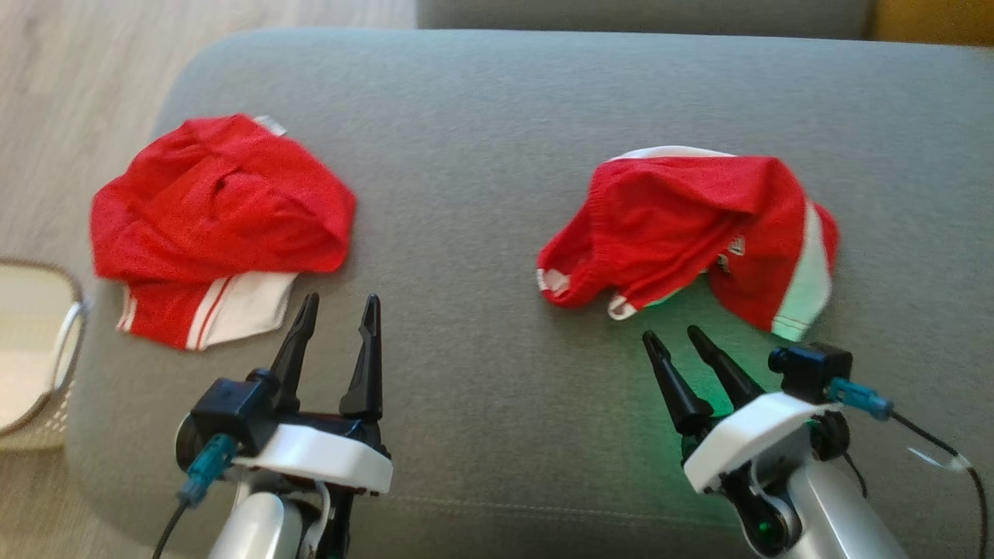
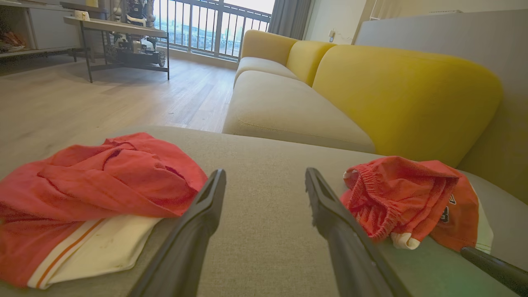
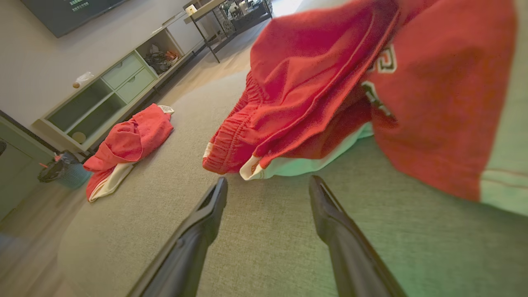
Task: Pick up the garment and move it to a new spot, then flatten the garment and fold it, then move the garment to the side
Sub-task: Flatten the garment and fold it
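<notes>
Two crumpled red garments with white trim lie on a grey cushion point(image 1: 497, 116). One garment point(image 1: 217, 210) point(image 2: 90, 185) point(image 3: 128, 140) is at the left, with a white striped panel at its near edge. The other garment point(image 1: 691, 225) point(image 2: 404, 198) point(image 3: 350, 90) is at the right, with an elastic waistband and a printed logo. My left gripper point(image 1: 342, 307) point(image 2: 266, 175) stands open just right of the left garment's near corner, holding nothing. My right gripper point(image 1: 672, 334) point(image 3: 268, 183) is open too, its tips just short of the right garment's near hem.
A pale basket point(image 1: 31, 349) stands on the wooden floor point(image 1: 70, 70) past the cushion's left edge. A yellow sofa point(image 2: 371, 82) sits beyond the cushion. A shelf unit point(image 3: 107, 90) and a small bin point(image 3: 62, 173) are farther off. Bare grey cushion lies between the two garments.
</notes>
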Robot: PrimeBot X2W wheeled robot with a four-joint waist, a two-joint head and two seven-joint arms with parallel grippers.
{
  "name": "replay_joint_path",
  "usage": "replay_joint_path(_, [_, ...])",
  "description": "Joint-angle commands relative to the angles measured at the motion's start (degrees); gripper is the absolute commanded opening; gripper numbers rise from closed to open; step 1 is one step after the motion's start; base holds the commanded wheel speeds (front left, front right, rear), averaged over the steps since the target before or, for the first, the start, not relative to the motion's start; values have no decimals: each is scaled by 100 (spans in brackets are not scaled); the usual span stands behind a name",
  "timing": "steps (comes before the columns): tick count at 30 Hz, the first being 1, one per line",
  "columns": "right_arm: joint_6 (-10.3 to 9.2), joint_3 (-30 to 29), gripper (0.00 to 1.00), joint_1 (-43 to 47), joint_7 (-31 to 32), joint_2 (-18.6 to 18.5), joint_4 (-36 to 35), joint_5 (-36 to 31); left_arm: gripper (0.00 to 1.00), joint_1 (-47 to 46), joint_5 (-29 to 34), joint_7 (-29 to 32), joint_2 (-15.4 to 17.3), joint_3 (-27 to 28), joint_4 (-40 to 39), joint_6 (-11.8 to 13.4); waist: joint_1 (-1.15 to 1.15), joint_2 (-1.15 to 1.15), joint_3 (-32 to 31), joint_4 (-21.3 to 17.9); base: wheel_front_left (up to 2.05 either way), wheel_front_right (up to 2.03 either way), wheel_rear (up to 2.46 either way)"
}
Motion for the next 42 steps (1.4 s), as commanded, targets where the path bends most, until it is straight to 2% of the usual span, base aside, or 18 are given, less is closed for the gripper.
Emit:
replay_joint_path(1, [-2, 196, 100, -310, 23, 35, 23, 189, 100, -245, -43, -29, 13, 154, -157, 29, 0, 0, 109, 198, 0, 0, 0])
replay_joint_path(7, [-2, 218, 100, -799, -37, 35, 1079, 876, 100, -296, -116, -29, 13, 77, -263, 33, 0, 0, 220, 554, 0, 0, 0])
replay_joint_path(12, [-2, 421, 100, -1078, -227, 35, 1554, 1082, 100, -298, -152, -29, 13, 26, -314, 37, 0, 0, 269, 694, 0, 0, 0])
replay_joint_path(18, [-2, 770, 100, -1342, -464, 35, 1904, 1324, 100, -267, -165, -29, 13, -6, -310, 61, 0, 0, 282, 753, 0, 0, 0])
replay_joint_path(25, [-2, 889, 100, -1551, -665, 36, 2283, 1461, 100, -279, -164, -29, 13, 3, -283, 78, 0, 0, 285, 697, 0, 0, 0])
replay_joint_path(26, [-2, 907, 87, -1578, -684, 36, 2330, 1482, 100, -286, -163, -29, 13, 0, -279, 77, 0, 0, 291, 686, 0, 0, 0])
replay_joint_path(27, [-2, 924, 69, -1605, -703, 36, 2373, 1506, 100, -292, -163, -29, 13, -4, -274, 75, 0, 0, 297, 676, 0, 0, 0])
replay_joint_path(30, [-2, 962, 39, -1689, -762, 36, 2487, 1566, 100, -306, -159, -29, 13, -12, -260, 70, 0, 0, 312, 640, 0, 0, 0])
replay_joint_path(31, [-2, 980, 17, -1713, -778, 36, 2521, 1583, 100, -308, -157, -29, 13, -13, -253, 71, 0, 0, 314, 627, 0, 0, 0])
replay_joint_path(32, [-2, 997, 0, -1733, -794, 36, 2558, 1592, 100, -308, -153, -29, 13, -11, -247, 73, 0, 0, 313, 610, 0, 0, 0])
replay_joint_path(38, [-2, 1084, 0, -1776, -871, 36, 2718, 1529, 100, -269, -122, -29, 12, 67, -220, 77, 0, 0, 246, 415, 0, 0, 0])
replay_joint_path(42, [-2, 1105, 0, -1714, -904, 36, 2704, 1395, 100, -256, -89, -29, 12, 138, -213, 32, 0, 0, 112, 103, 0, 0, 0])
